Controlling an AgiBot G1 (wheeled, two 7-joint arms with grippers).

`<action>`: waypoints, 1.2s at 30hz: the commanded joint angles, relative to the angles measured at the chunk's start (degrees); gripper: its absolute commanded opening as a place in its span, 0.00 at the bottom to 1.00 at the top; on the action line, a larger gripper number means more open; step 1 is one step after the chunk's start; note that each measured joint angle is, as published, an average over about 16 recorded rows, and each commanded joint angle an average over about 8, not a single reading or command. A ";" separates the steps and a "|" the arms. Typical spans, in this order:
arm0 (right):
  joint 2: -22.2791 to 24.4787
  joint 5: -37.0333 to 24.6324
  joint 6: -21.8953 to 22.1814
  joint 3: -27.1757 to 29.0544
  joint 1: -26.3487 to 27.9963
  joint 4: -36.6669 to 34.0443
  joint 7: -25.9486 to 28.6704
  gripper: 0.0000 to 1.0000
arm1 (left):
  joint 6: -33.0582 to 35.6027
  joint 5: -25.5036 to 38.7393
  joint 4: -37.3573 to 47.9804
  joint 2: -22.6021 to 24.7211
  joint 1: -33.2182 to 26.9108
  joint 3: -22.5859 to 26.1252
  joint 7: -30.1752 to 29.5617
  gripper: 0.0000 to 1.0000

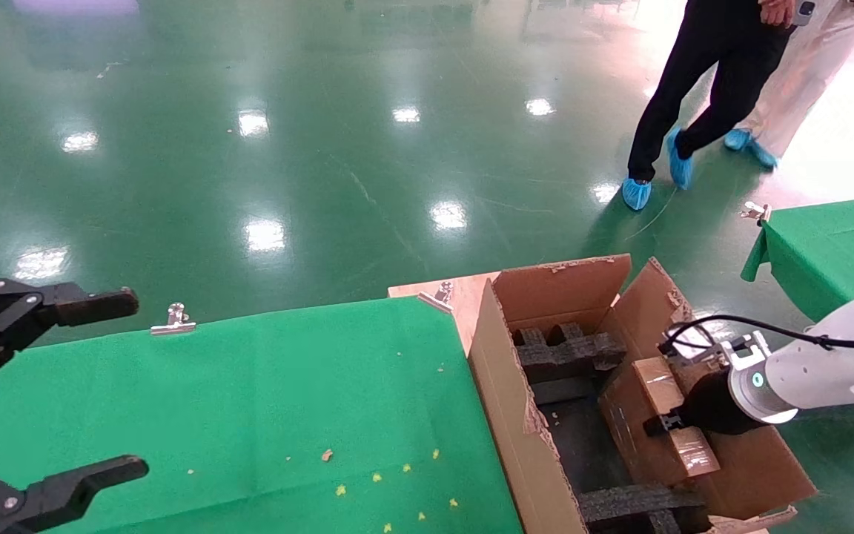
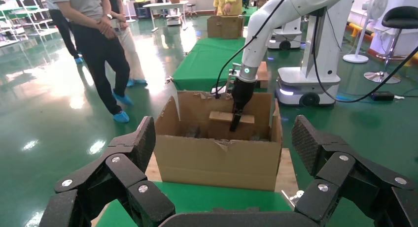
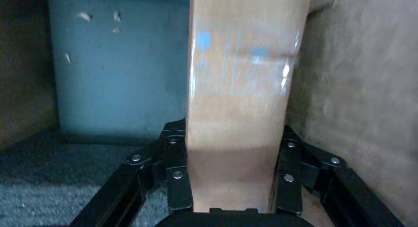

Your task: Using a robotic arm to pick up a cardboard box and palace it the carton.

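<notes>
My right pincer point(image 1: 655, 426) grips one cardboard box point(image 1: 660, 419) inside the single carton point(image 1: 505, 415) (black foam pieces line it); my left pincer point(image 1: 64, 386) hangs open over the tabletop point(image 1: 249, 400).

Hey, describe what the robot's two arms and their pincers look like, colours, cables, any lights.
The right arm is glossy white, rounded, with a glowing teal ring at the wrist, a silver camera block and a thin black cable looping above. Its right pincer is black with bolted, jointed fingers. The left pincer is all matte black, linkage bars with silver rivets and ribbed pads.
</notes>
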 commanded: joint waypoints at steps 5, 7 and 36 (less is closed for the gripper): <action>0.17 -0.12 -0.07 0.16 0.76 0.10 -0.24 1.00 | 0.00 -0.01 0.01 0.00 -0.01 0.01 0.01 1.00; 0.27 -0.20 -0.07 0.21 1.05 0.22 -0.30 1.00 | 0.00 -0.01 0.01 0.00 -0.01 0.02 0.01 1.00; 11.87 -5.93 -0.06 6.36 27.04 25.49 4.30 1.00 | -0.02 -0.05 0.02 -0.02 -0.03 0.07 0.04 1.00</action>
